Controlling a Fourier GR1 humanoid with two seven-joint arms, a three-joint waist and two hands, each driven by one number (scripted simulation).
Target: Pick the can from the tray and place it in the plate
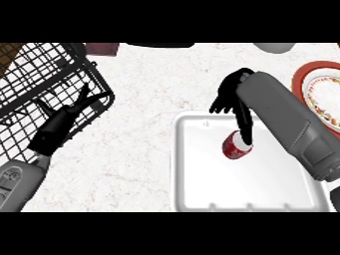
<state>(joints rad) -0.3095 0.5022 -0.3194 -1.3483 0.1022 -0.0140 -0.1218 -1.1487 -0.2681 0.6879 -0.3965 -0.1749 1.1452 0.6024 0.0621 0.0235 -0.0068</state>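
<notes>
Can (236,148), red and cylindrical, sits in glossy white tray (275,184), splayed right robot hand (234,89) touching its top.

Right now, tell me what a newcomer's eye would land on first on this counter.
First comes the red can, the one bright spot in the white tray at lower right. The right hand is just beyond it, fingers spread and one reaching down to the can. Next come the red-rimmed plate at the right edge and the black wire rack filling the left, with the open left hand over it.
</notes>
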